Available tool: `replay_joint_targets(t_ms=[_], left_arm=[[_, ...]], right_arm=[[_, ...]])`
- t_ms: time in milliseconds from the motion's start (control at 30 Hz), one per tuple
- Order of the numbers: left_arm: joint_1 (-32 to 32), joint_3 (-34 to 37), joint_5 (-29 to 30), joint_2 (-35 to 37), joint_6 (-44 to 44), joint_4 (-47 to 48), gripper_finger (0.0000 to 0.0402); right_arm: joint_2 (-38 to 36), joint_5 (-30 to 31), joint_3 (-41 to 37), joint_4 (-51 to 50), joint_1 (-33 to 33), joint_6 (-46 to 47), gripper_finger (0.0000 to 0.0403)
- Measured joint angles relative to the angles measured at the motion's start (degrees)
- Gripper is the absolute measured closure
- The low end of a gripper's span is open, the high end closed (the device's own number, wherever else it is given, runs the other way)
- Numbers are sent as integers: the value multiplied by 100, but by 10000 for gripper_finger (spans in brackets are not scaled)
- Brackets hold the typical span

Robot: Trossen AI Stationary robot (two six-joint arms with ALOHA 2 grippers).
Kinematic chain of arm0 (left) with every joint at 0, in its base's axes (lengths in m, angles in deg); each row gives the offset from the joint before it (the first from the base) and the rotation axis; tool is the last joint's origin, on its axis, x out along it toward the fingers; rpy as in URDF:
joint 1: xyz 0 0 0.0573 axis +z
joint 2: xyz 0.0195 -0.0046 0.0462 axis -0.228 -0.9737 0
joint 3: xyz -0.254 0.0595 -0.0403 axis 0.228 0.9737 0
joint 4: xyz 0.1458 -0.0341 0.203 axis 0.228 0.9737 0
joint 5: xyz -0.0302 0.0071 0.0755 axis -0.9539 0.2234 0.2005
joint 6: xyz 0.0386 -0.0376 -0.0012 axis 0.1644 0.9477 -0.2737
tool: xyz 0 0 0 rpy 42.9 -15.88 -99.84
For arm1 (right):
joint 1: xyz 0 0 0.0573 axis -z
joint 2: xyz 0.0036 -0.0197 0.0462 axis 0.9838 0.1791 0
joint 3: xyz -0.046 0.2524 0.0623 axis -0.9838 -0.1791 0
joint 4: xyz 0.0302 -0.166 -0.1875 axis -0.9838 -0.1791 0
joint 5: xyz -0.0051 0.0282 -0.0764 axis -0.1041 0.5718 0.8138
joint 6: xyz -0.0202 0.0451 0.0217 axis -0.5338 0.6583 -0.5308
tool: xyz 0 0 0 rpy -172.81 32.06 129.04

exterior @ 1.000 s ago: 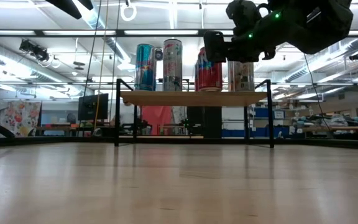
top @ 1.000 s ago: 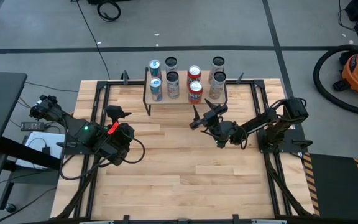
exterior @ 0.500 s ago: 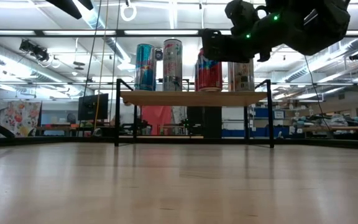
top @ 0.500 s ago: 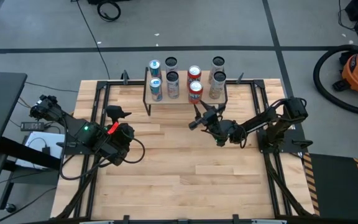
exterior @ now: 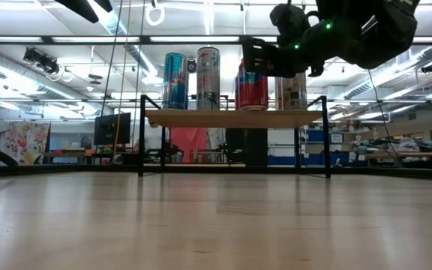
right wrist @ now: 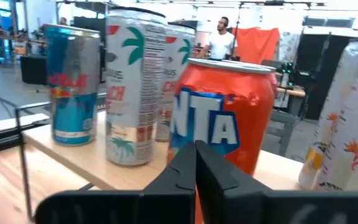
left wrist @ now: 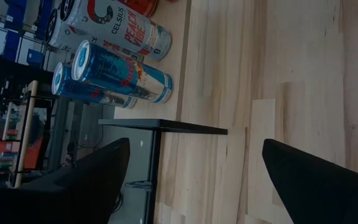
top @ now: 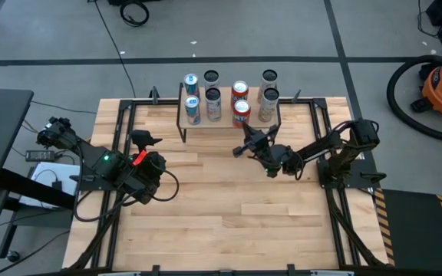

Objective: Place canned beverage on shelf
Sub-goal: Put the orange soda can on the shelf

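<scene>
The shelf (top: 229,115) stands at the far middle of the desk (top: 221,230) and carries eight cans in two rows of four. The orange can (top: 241,112) stands upright in the near row, third from the left, its base sticking out a little over the board's front edge, so it still has to be pushed back. The right pincer (top: 243,146) hangs just in front of that can, a little clear of it, fingers pressed together and holding nothing; from its own wrist camera the joined fingers (right wrist: 194,163) point straight at the can's label. Closing them probably readies them to push the can further back onto the shelf. The left pincer (top: 146,139) waits over the left side of the desk, spread apart and empty, well away from the shelf and out of the right arm's path.
</scene>
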Motion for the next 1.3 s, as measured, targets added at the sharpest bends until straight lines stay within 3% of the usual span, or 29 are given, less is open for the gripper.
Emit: replay_joint_targets(t_ms=[1067,1300], left_arm=[[-1,0,0,0,3,-2,24],[0,0,0,0,29,46,24]], right_arm=[[0,336,2,-173,429,152,393],[0,1031,2,-66,327,-90,393]])
